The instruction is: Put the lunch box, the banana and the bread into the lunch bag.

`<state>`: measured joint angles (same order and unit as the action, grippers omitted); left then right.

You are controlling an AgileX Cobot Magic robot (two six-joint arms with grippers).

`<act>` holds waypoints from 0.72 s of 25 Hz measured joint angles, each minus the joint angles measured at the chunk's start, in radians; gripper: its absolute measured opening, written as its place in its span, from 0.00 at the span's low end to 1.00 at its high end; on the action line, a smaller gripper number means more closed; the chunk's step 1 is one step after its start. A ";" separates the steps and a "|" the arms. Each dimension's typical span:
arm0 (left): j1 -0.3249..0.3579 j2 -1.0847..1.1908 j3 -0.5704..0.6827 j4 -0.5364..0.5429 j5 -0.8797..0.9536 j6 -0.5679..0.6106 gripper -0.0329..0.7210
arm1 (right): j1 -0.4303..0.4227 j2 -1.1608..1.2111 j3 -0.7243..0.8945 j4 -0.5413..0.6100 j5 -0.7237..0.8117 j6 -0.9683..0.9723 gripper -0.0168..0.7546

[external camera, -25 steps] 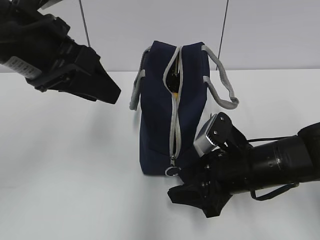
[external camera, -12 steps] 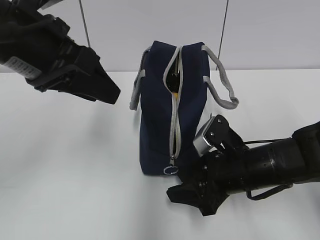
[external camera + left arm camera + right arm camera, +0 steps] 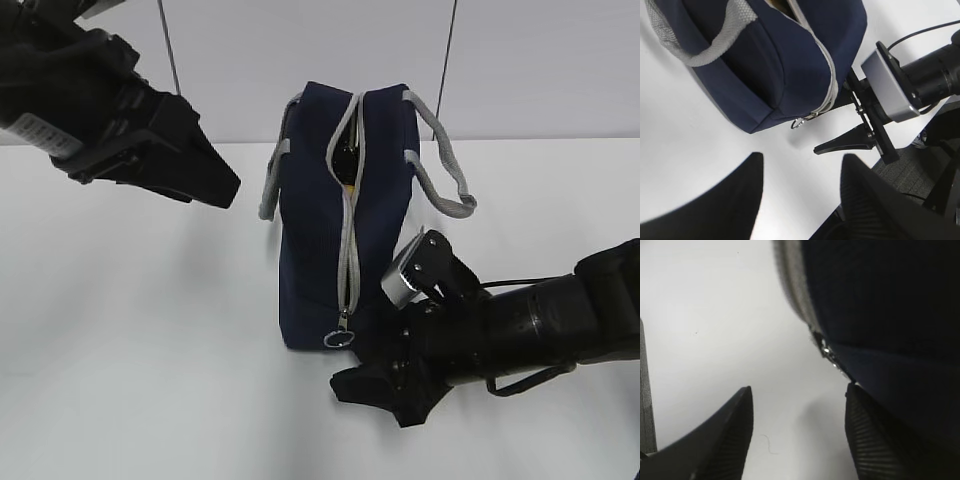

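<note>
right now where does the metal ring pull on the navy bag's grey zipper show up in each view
Exterior view: metal ring pull at the navy-blue fabric lunch bag's bottom front.
Left wrist view: ring left of centre, under the bag's lower edge.
Right wrist view: glinting metal right of centre, blurred.
Shared landmark: the grey zipper.

We see the lunch bag [image 3: 345, 215] upright mid-table [image 3: 140, 330], zipper [image 3: 347, 250] facing us, ring pull [image 3: 341, 339] at its bottom. Right gripper [image 3: 385, 385] sits low, in front-right of the bag, just beside the pull. Left gripper [image 3: 215, 185] hangs up left, well apart from the bag.
</note>
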<state>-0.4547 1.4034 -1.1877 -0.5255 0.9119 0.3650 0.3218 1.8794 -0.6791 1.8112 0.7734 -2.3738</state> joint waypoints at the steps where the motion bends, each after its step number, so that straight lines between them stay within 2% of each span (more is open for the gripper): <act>1: 0.000 0.000 0.000 0.000 0.000 0.000 0.52 | 0.000 0.002 -0.004 0.000 0.000 0.000 0.59; 18: 0.000 0.000 0.000 0.002 0.002 0.000 0.52 | 0.000 0.002 -0.036 0.000 -0.002 0.000 0.59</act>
<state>-0.4547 1.4034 -1.1877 -0.5238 0.9138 0.3650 0.3218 1.8818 -0.7155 1.8112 0.7713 -2.3738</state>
